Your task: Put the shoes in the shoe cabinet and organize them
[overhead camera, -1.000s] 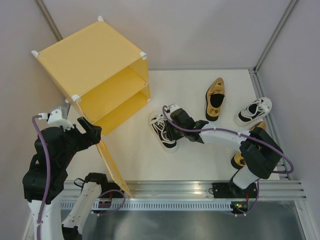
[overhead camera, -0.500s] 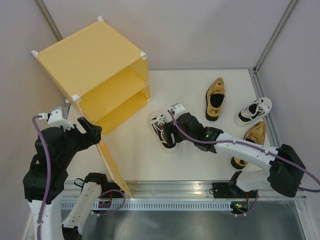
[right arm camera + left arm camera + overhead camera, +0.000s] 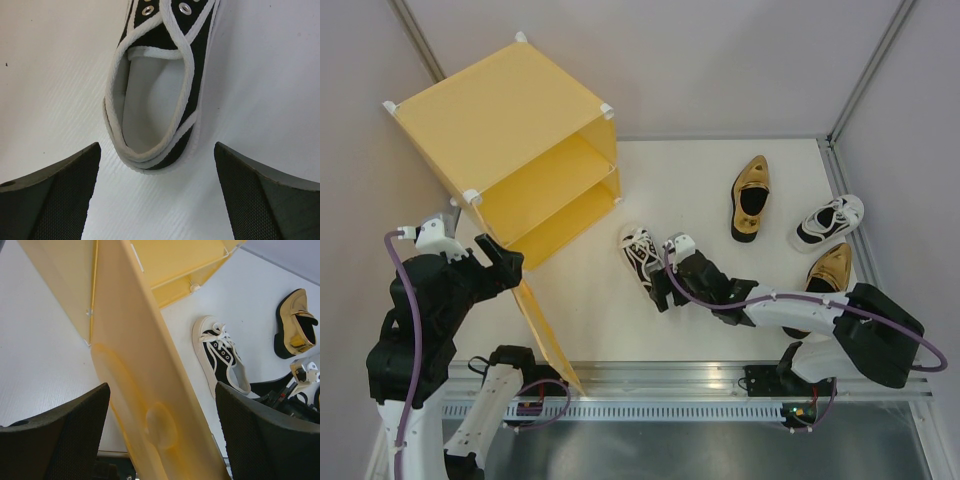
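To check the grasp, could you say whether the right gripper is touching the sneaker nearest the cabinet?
Apart. The right wrist view shows the right gripper open, its fingers flanking the sneaker heel with bare table showing on both sides.

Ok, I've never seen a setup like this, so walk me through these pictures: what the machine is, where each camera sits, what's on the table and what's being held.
Two robot arms are bolted at the near edge of a white table. One picture looks down from above; the other two come from a camera on each wrist. On the table: a yellow shoe cabinet, its door swung open, a middle sneaker, a right-hand sneaker, and two gold slip-ons, all outside the cabinet. The left claw straddles the door, jaws wide; whether it touches, I cannot tell. The right claw hangs open over the middle sneaker's heel, holding nothing.
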Robot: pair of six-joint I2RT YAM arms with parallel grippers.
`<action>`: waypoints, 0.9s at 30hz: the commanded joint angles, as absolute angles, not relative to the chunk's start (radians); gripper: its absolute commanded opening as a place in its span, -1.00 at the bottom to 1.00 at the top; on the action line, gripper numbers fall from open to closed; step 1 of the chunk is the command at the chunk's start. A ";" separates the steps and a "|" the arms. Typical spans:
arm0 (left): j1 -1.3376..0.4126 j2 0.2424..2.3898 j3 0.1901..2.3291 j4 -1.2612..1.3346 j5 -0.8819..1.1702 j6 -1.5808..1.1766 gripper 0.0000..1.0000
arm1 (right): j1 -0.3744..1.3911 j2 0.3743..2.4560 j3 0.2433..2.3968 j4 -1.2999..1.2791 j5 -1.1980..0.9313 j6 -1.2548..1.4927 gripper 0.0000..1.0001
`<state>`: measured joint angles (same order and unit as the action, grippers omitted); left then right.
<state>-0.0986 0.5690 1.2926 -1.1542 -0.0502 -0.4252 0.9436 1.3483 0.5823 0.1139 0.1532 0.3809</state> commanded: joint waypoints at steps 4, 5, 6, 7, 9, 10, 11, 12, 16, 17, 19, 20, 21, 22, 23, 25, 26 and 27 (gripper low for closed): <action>-0.098 0.563 1.284 -1.169 -0.064 -0.405 0.78 | 0.966 1.384 0.534 0.362 0.166 0.403 0.96; -0.098 0.564 1.284 -1.167 -0.066 -0.405 0.78 | 0.976 1.397 0.526 0.382 0.169 0.406 0.96; -0.098 0.565 1.282 -1.167 -0.066 -0.405 0.78 | 0.979 1.405 0.526 0.388 0.170 0.408 0.96; -0.098 0.566 1.282 -1.167 -0.067 -0.405 0.78 | 0.980 1.413 0.525 0.391 0.170 0.408 0.95; -0.100 0.565 1.281 -1.167 -0.067 -0.403 0.78 | 0.995 1.433 0.523 0.399 0.187 0.414 0.96; -0.098 0.565 1.279 -1.169 -0.069 -0.403 0.78 | 1.002 1.440 0.522 0.402 0.195 0.416 0.96; -0.100 0.563 1.278 -1.169 -0.069 -0.402 0.78 | 1.014 1.448 0.520 0.403 0.208 0.416 0.96; -0.100 0.563 1.279 -1.167 -0.069 -0.402 0.78 | 1.019 1.466 0.519 0.408 0.227 0.423 0.96; -0.100 0.564 1.273 -1.169 -0.067 -0.405 0.79 | 1.026 1.517 0.505 0.437 0.270 0.446 0.96; -0.098 0.565 1.275 -1.167 -0.066 -0.405 0.79 | 1.028 1.528 0.505 0.445 0.276 0.448 0.96; -0.098 0.563 1.275 -1.167 -0.066 -0.403 0.79 | 1.029 1.552 0.505 0.451 0.290 0.451 0.96; -0.098 0.563 1.275 -1.167 -0.067 -0.405 0.79 | 1.028 1.557 0.506 0.453 0.298 0.449 0.96; -0.098 0.563 1.276 -1.167 -0.067 -0.405 0.79 | 1.028 1.563 0.506 0.454 0.304 0.454 0.96; -0.098 0.560 1.275 -1.167 -0.067 -0.405 0.79 | 1.028 1.569 0.503 0.459 0.307 0.453 0.94; -0.098 0.563 1.275 -1.169 -0.067 -0.405 0.79 | 1.028 1.572 0.502 0.466 0.313 0.453 0.91; -0.098 0.563 1.275 -1.167 -0.072 -0.403 0.79 | 1.028 1.580 0.497 0.480 0.318 0.446 0.85; -0.098 0.564 1.273 -1.167 -0.074 -0.405 0.79 | 1.029 1.580 0.497 0.482 0.322 0.445 0.85; -0.098 0.565 1.275 -1.166 -0.072 -0.403 0.79 | 1.029 1.582 0.500 0.483 0.324 0.443 0.83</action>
<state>-0.0986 0.5682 1.2869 -1.1492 -0.0505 -0.4255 1.0241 1.5646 0.5110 0.4492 0.2985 0.4267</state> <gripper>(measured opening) 0.892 0.924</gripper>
